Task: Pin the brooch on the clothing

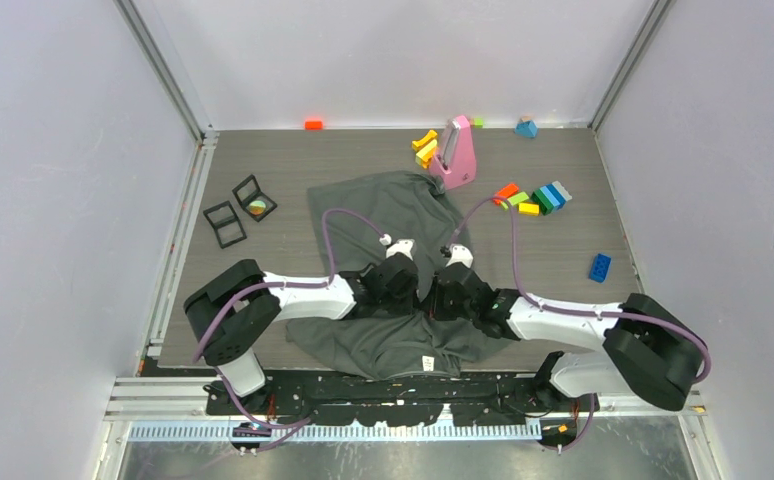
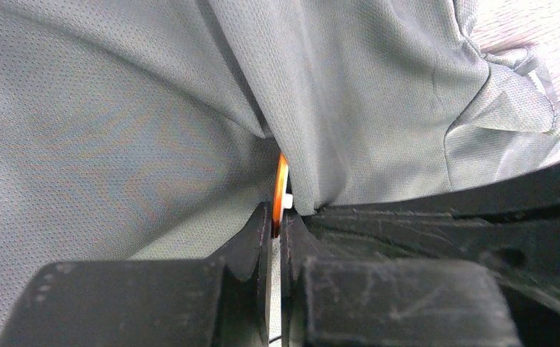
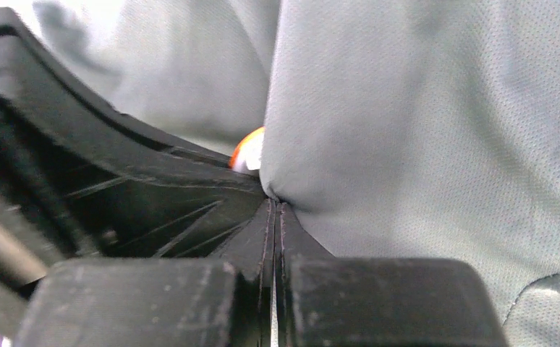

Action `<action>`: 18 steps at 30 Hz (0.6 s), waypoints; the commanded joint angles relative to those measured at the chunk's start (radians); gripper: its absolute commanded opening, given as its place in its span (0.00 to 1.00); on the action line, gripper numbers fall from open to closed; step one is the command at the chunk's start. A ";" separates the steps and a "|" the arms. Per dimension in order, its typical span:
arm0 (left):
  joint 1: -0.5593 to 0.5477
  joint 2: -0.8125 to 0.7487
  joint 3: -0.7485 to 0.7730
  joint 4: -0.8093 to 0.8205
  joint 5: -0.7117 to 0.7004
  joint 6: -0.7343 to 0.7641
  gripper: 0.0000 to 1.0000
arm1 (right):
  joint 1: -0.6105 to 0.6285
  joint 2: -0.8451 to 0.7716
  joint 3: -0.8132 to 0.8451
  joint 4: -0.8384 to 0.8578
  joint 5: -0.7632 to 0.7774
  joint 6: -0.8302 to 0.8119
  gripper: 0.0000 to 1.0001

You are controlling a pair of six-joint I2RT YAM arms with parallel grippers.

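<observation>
While both arms crowd together by the middle of the near edge of the worktop [image 1: 263, 160], we find the shirt [image 1: 383, 205] spread from that edge back toward the far edge, with the two grippers nose to nose on top of it. Our left gripper [image 2: 277, 217] is pinched tight on the brooch [image 2: 280, 189], an orange disc seen edge-on. Its rim stands up out of the fingertips with a white bit beside it. Our right gripper [image 3: 273, 206] is clamped on a ridge of shirt fabric, jaws all but touching, cloth bulging above them.

Why this way? We judge the right one holds a fold up and taut so the pin has something firm to bite, while the left one presents the brooch upright and edge-first against it.

From the left wrist view the brooch touches the fabric on its right side, tucked into the crease. From the right wrist view it peeks out orange just left of the pinched fold, behind the left gripper's black finger. Whether the pin has pierced the cloth we cannot tell, because the pin itself is hidden.
</observation>
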 commanded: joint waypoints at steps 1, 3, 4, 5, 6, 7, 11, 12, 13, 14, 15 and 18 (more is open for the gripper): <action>-0.007 -0.025 -0.021 0.079 0.021 0.013 0.00 | -0.004 0.061 -0.017 0.115 0.017 -0.020 0.00; -0.005 -0.036 -0.030 0.095 0.039 0.000 0.00 | -0.008 0.088 -0.023 0.136 0.014 -0.021 0.00; -0.005 -0.044 -0.033 0.106 0.047 -0.005 0.00 | -0.009 0.097 -0.024 0.147 0.013 -0.027 0.00; -0.004 -0.049 -0.035 0.119 0.058 -0.010 0.00 | -0.011 0.114 -0.025 0.150 0.014 -0.030 0.00; -0.004 -0.055 -0.036 0.132 0.069 -0.014 0.00 | -0.013 0.122 -0.025 0.156 0.013 -0.038 0.00; -0.005 -0.060 -0.037 0.142 0.079 -0.017 0.00 | -0.015 0.133 -0.023 0.158 0.012 -0.040 0.01; -0.004 -0.074 -0.037 0.141 0.089 -0.016 0.00 | -0.019 0.139 -0.027 0.172 0.011 -0.053 0.00; -0.005 -0.078 -0.041 0.144 0.089 -0.014 0.00 | -0.020 0.135 -0.030 0.178 0.012 -0.055 0.00; -0.004 -0.082 -0.046 0.146 0.089 -0.013 0.00 | -0.021 0.131 -0.036 0.181 0.011 -0.056 0.00; -0.004 -0.084 -0.047 0.144 0.112 -0.010 0.00 | -0.022 0.122 -0.037 0.181 0.007 -0.059 0.00; -0.004 -0.084 -0.046 0.136 0.128 -0.007 0.00 | -0.022 0.113 -0.040 0.172 -0.001 -0.061 0.01; 0.002 -0.082 -0.048 0.125 0.148 0.000 0.00 | -0.022 0.032 -0.032 0.119 -0.020 -0.074 0.14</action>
